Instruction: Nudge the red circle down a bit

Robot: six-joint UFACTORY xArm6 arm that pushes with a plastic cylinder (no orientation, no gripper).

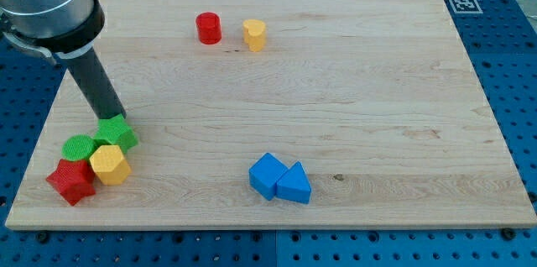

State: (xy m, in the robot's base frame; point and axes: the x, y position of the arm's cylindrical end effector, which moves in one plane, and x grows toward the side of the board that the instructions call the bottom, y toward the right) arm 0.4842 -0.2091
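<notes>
The pale wooden tabletop [361,91] is carrying every block. There is no pincer on this arm, so nothing is spreading or pinching; my tip [115,119] is touching the green block [117,133] in the cluster at the view's lower left, beside a green cylinder [80,146], a yellow hexagonal block [110,164] and a red star-shaped block [70,181]. The small red circle, a cylinder block [209,28], is sitting near the view's top, up and rightward, well apart from my tip, just beside a yellow block [254,34].

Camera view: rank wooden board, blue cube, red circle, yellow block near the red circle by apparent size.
1. wooden board, by far.
2. blue cube, though it sits nearer the view's bottom, so nearness may inflate it.
3-4. red circle and the yellow block beside it look alike; no ranking.
</notes>
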